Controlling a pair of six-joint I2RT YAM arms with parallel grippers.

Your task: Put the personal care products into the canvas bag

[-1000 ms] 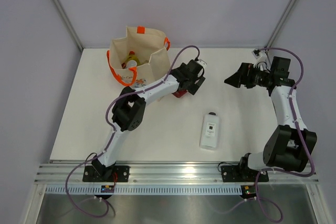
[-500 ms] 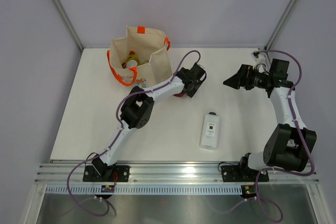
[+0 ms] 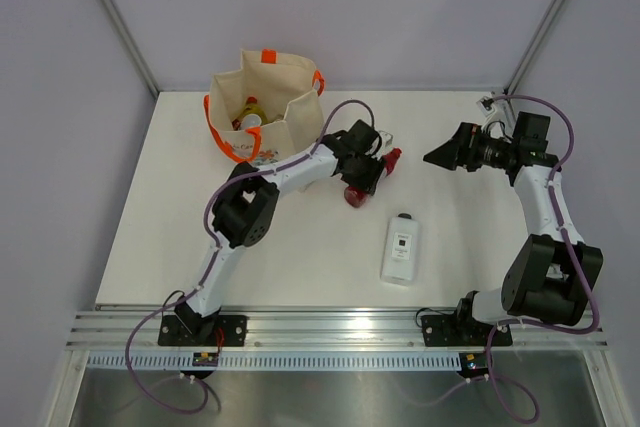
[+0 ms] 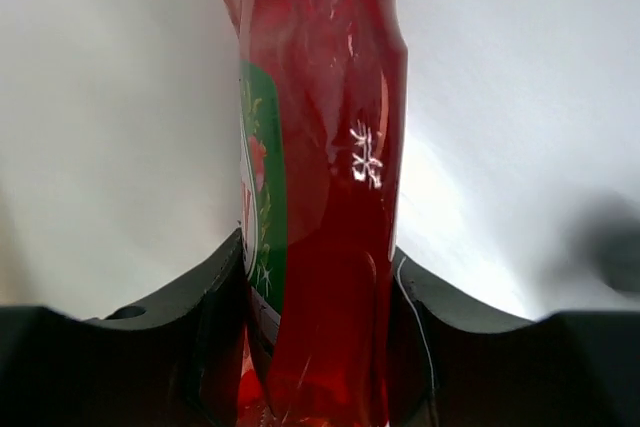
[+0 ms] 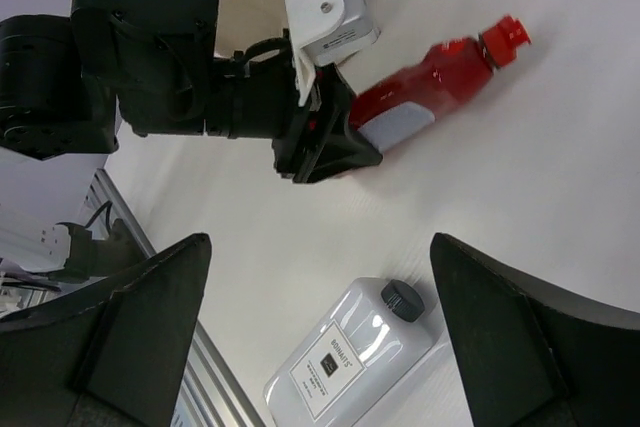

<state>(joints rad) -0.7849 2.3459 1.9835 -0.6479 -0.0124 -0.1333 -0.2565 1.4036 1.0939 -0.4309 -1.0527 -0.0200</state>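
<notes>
The left gripper (image 3: 368,173) is clenched on the red squeeze bottle (image 4: 320,147), down at the table (image 3: 180,217) just right of the canvas bag (image 3: 292,119). The right gripper (image 3: 440,154) hangs spread, holding nothing. A yellow-labelled bottle (image 3: 250,112) is already bagged. The red bottle and the flat white bottle (image 3: 401,251) are not yet in.

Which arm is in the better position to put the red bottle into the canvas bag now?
The left. Its hand is shut on the red bottle, and the canvas bag stands close beside that arm. The right hand is open, holds nothing, and is farther from the bag.
</notes>
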